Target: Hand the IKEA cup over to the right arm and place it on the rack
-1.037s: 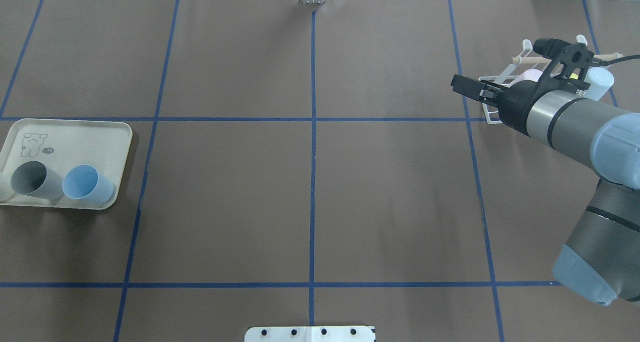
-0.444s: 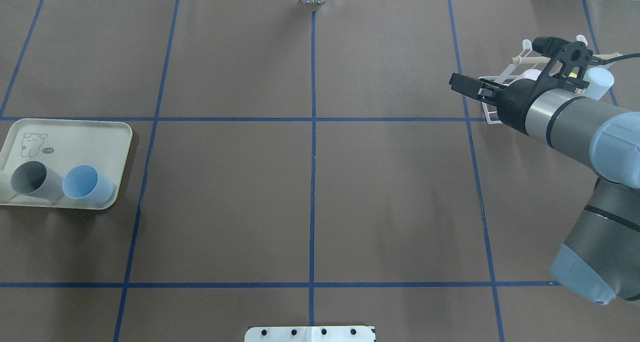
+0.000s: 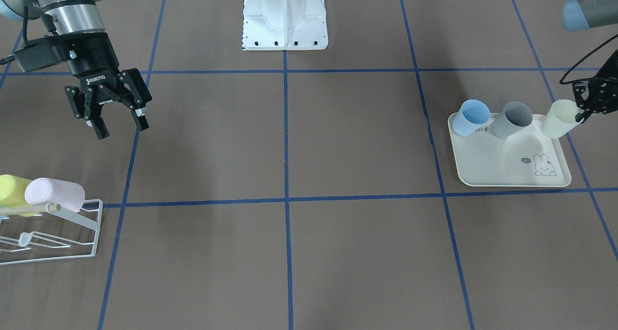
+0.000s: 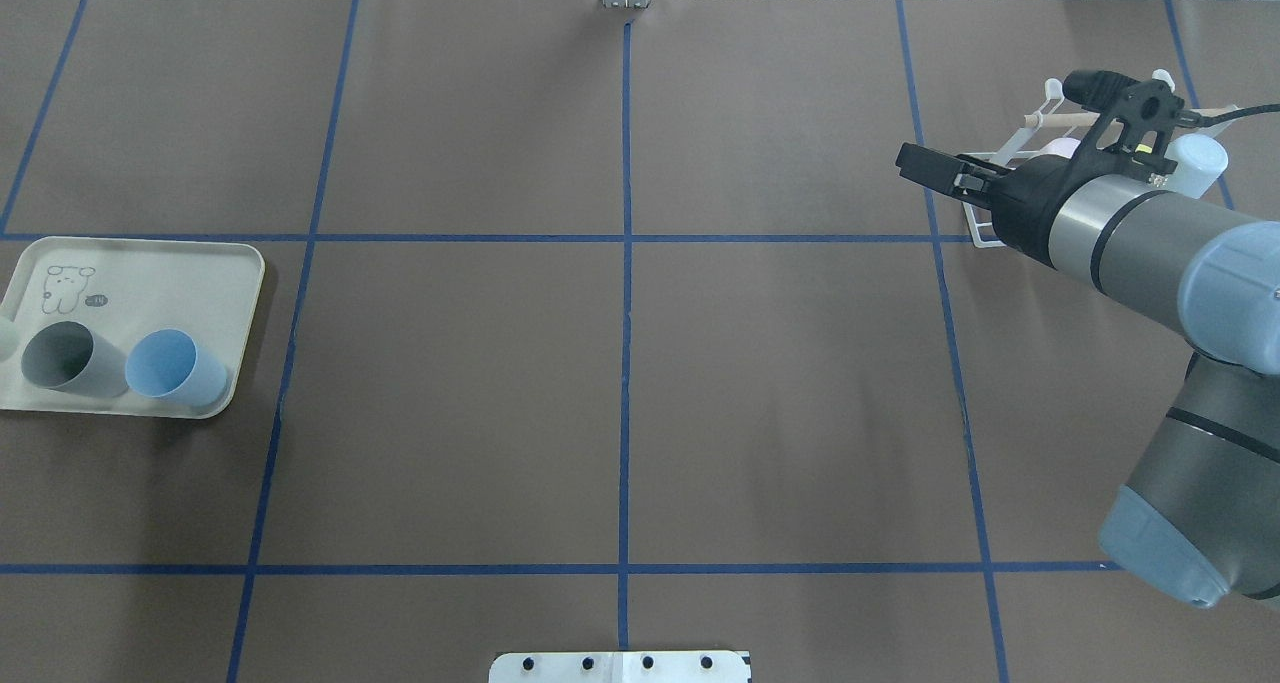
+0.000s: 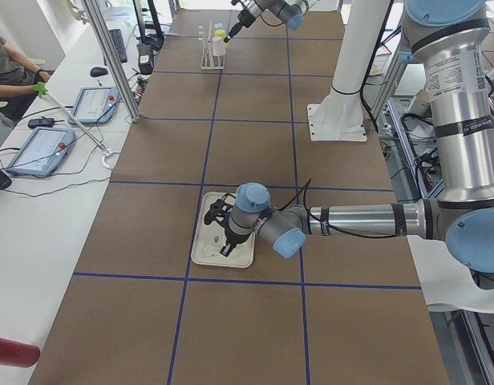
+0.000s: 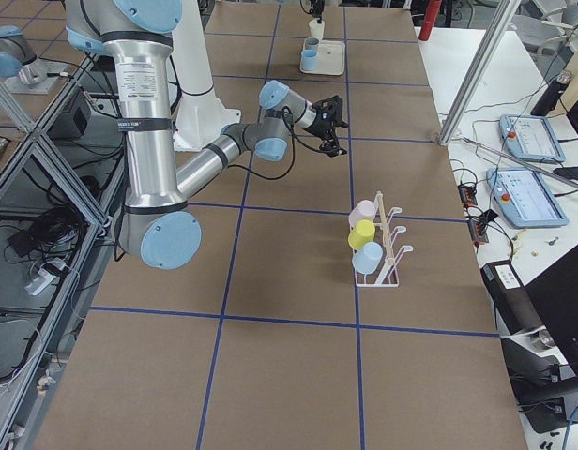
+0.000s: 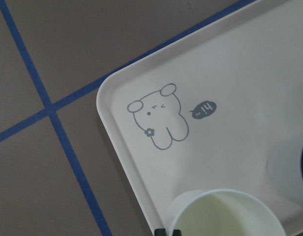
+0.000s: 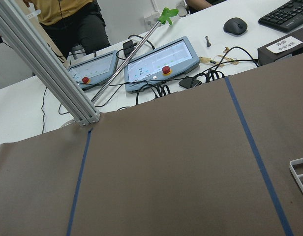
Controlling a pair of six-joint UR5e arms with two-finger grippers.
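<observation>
Seen from overhead, the brown counter (image 4: 780, 383) is spanned by two arms. The right arm (image 4: 1130, 238) is extended toward 10 o'clock, near the white rack (image 3: 94, 228) at the counter's 2 o'clock corner. The left arm (image 5: 367, 218) is extended to the cream tray (image 3: 487, 168) at 9 o'clock. The cream IKEA cup (image 3: 557, 120) is stood upright, mouth up, on that tray, in line with a grey cup (image 3: 512, 122) and a blue cup (image 3: 470, 120). The left pincer (image 3: 582, 111) is set at the cream cup's rim; it is closed on the wall. The right pincer (image 3: 120, 127) is spread wide, and nothing is held in it. From it the IKEA cup lies far off, between 8 and 9 o'clock, so the left arm is judged much the nearer.
</observation>
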